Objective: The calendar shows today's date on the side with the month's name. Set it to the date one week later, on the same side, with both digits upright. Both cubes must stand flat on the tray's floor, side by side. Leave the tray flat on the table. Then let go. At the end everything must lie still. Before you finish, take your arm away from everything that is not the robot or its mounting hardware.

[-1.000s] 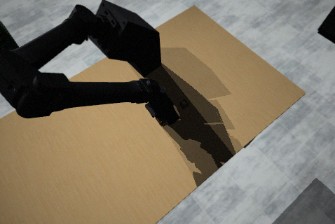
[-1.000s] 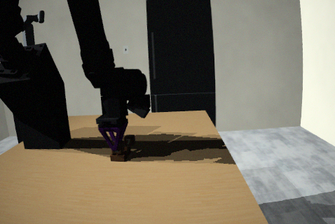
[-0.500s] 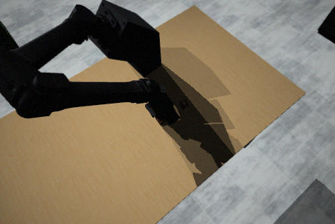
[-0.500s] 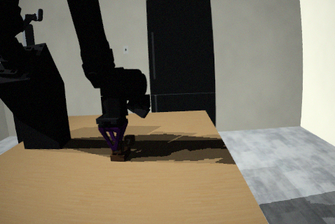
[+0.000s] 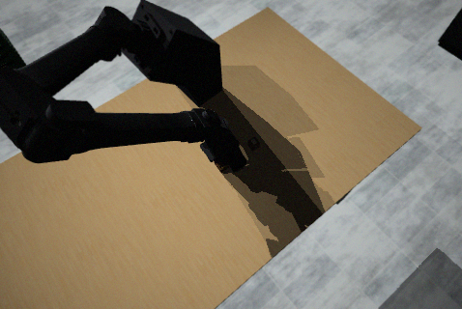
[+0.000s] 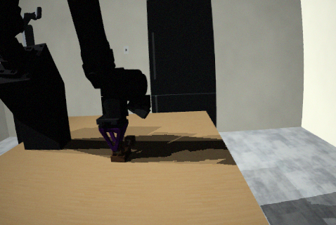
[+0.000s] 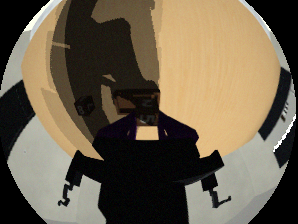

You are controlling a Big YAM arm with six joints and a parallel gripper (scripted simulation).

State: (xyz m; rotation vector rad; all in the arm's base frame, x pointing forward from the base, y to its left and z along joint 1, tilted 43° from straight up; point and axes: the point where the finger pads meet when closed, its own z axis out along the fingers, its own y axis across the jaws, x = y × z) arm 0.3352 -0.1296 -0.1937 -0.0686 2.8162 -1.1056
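The arm (image 6: 93, 46) is reaching down over the tabletop (image 6: 128, 190), and the end effector (image 6: 117, 149) is pointing straight down at the calendar tray (image 6: 123, 155) in the exterior view. The purple fingers (image 6: 109, 137) are converging to a narrow gap and are gripping something between them. The held item is sitting at the tray, but the shadow is making it too dark to tell whether it is a cube or the tray's wall.

In the exterior view the tray is resting on the tabletop at roughly the 9 o'clock side of the frame centre, inside a broad dark shadow (image 6: 178, 148) that is stretching away toward 3 o'clock. The black base block (image 6: 34, 102) is standing well apart from the tray, toward 9 o'clock.

In the top view the end effector (image 5: 225, 161) is covering nearly all of the tray; only a small brown-orange edge (image 5: 220, 167) is showing beneath the wrist. A small dark cube-like object (image 5: 253, 142) is lying just beside the end effector toward 2 o'clock, within the shadow; its face is unreadable.

In the wrist view the tray (image 7: 136, 98) is appearing just above the end effector body (image 7: 147, 163), toward 12 o'clock, as a dark brown box. A second small dark object (image 7: 85, 106) is lying near it toward 9 o'clock. No digits or month name are legible in any view
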